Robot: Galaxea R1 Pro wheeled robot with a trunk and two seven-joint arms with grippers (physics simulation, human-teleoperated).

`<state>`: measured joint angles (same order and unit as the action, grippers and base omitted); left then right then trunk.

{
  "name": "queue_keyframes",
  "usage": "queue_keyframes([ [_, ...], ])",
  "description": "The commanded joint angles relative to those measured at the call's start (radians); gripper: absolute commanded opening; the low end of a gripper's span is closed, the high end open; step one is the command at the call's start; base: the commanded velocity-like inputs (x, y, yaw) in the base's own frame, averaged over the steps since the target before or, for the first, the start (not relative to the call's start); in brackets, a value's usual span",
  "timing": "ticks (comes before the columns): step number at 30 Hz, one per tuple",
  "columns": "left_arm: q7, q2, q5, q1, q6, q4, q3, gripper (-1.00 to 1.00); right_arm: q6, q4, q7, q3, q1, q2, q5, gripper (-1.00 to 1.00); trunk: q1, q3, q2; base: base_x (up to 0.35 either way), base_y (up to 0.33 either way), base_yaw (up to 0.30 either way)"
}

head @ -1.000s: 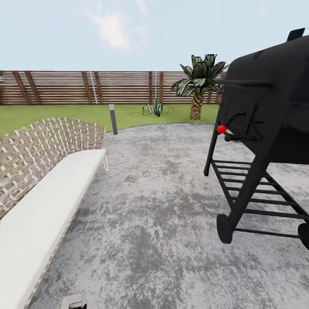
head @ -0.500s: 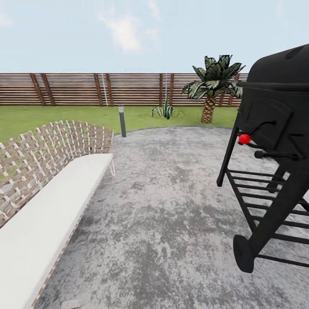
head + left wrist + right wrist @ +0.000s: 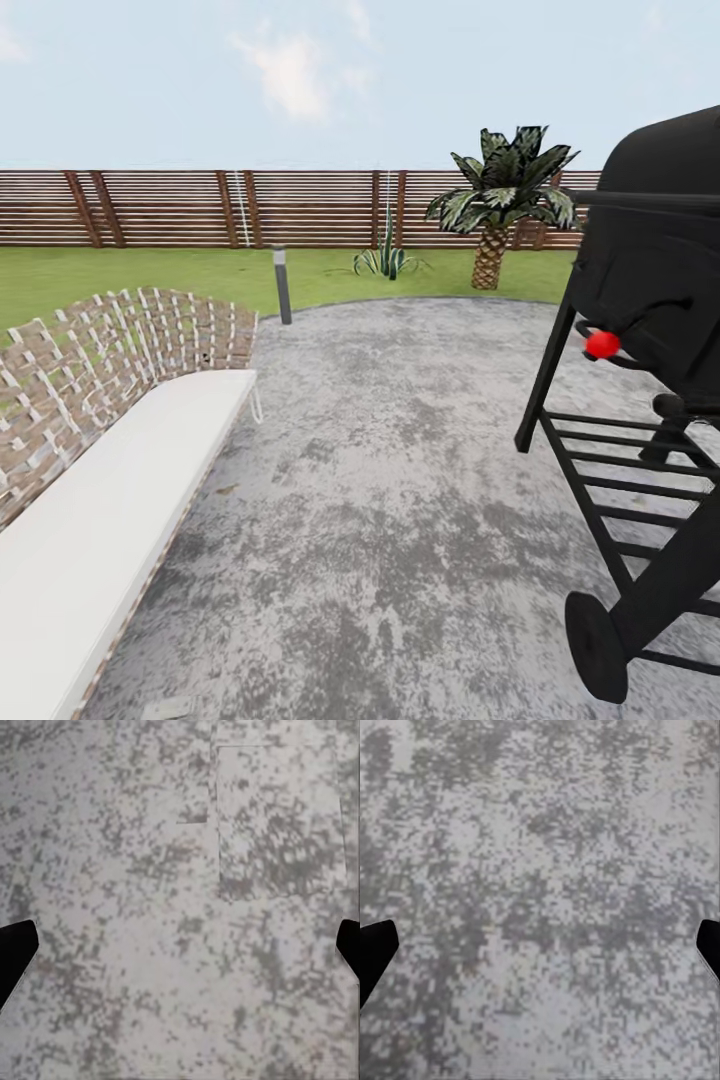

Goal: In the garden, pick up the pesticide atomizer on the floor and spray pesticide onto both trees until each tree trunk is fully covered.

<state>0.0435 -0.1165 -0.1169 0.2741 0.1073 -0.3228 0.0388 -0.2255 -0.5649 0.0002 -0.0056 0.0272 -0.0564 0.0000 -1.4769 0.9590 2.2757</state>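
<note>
Before me: grey paving (image 3: pixel 400 520), woven bench (image 3: pixel 110 440) left, black grill (image 3: pixel 650 380) right, lawn (image 3: pixel 150 270), fence (image 3: pixel 200 205) and palm (image 3: pixel 497 205) beyond; my left hand (image 3: pixel 180 952) and right hand (image 3: pixel 540 952) both spread open, empty, over paving.

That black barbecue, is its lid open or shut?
Shut. The barbecue has its domed lid down over the body, with no gap showing, and it stands upright on the grey paving.
</note>
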Motion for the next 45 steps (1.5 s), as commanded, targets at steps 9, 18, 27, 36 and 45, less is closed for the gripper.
queue_keyframes([
  [9,0.001,0.0,-0.01,0.0,0.003,0.001,-0.002,1.0,-0.003,0.007,-0.002,0.001,0.0,0.001,0.002,1.0,0.0,0.001,0.0,0.34,0.0,0.0],
  [18,0.001,0.0,-0.01,0.0,0.003,0.002,-0.002,1.0,-0.003,0.01,-0.002,0.001,0.0,0.0,0.003,1.0,0.0,0.001,0.0,0.34,0.0,0.0],
  [27,0.001,0.0,-0.01,0.0,0.003,0.001,-0.002,1.0,-0.002,0.01,-0.002,0.001,0.0,0.0,0.003,1.0,0.0,0.001,0.0,0.339,0.0,0.0],
  [36,0.001,0.0,-0.01,0.0,0.003,0.001,-0.002,1.0,0.0,0.01,-0.002,0.0,0.0,0.0,0.003,1.0,0.0,0.001,0.0,0.339,0.0,0.0],
  [45,0.001,0.0,-0.01,0.0,0.003,0.001,-0.002,1.0,-0.002,0.005,-0.002,-0.001,0.0,0.001,0.001,1.0,0.0,0.001,0.0,0.339,0.0,0.0],
])
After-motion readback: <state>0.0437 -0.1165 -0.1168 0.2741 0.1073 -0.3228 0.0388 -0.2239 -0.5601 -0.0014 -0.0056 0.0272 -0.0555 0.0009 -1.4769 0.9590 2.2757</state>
